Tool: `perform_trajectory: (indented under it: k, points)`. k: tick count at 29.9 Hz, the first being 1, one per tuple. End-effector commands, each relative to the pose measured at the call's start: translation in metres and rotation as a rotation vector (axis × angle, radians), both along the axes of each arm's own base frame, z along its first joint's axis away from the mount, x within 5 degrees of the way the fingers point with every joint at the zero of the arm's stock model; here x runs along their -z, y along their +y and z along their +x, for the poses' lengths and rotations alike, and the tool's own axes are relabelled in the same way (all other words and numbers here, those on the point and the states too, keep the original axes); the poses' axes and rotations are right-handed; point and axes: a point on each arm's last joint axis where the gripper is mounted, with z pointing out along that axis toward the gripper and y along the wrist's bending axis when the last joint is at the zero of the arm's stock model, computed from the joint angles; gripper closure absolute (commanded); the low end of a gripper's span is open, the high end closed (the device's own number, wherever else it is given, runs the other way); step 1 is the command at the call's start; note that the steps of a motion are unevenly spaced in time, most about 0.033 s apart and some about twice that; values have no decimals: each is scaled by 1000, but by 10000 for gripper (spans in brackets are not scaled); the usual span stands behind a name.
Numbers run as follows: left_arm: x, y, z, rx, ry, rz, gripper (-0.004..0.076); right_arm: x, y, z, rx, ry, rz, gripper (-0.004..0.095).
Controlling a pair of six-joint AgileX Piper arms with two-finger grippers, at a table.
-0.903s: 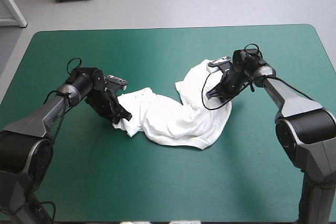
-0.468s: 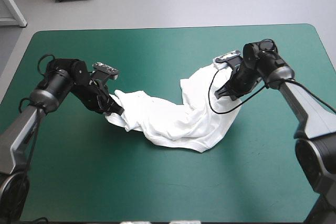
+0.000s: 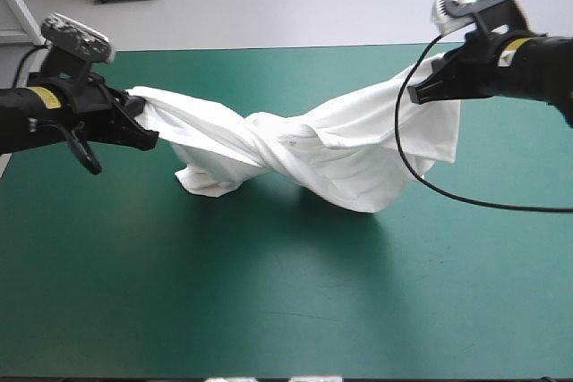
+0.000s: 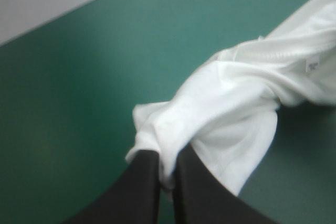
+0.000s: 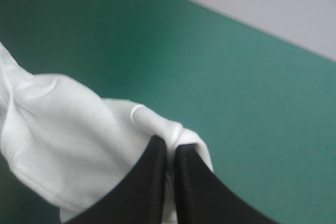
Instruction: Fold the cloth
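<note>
**A:** Where is the T-shirt (image 3: 304, 145)?

**B:** Mostly lifted, across the middle of the frame in the high view. It hangs as a sagging band from the left gripper (image 3: 143, 127) at the upper left to the right gripper (image 3: 419, 93) at the upper right, over the teal-green cover (image 3: 269, 301).

**A:** And the grips?

**B:** Both pinch cloth. In the left wrist view the black fingers (image 4: 144, 182) are pressed all but together, with a fold of white cloth caught at their tips. The right wrist view shows the same, with a bunched edge nipped between the tips.

**A:** Why hold it so high and wide?

**B:** My reading is that two separated holds let the cloth's own weight pull the heap open. Then it can be laid flat before any fold is made.

**A:** Is it open?

**B:** Not yet. There is a twist just left of the band's centre, and loose lobes droop at the lower left and lower right of the cloth. I cannot tell whether those lobes brush the cover.

**A:** So how far along is the folding?

**B:** Early, I judge. Nothing is spread or creased. The twist suggests the held points may not be matching corners. Setting it down as it hangs would likely trap that twist, so it wants shaking out or a regrip first.
</note>
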Motion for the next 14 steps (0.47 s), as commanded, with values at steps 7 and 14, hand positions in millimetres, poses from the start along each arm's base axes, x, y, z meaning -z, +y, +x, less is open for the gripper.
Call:
perform_trajectory:
  k: [7, 14]
  points:
    - [-88, 17, -89, 17, -390, -136, 733, -92, -31, -113, 5, -484, 139, 921]
    - [-113, 21, -132, 82, -518, -220, 733, -102, -30, -151, -103, -546, 231, 921]
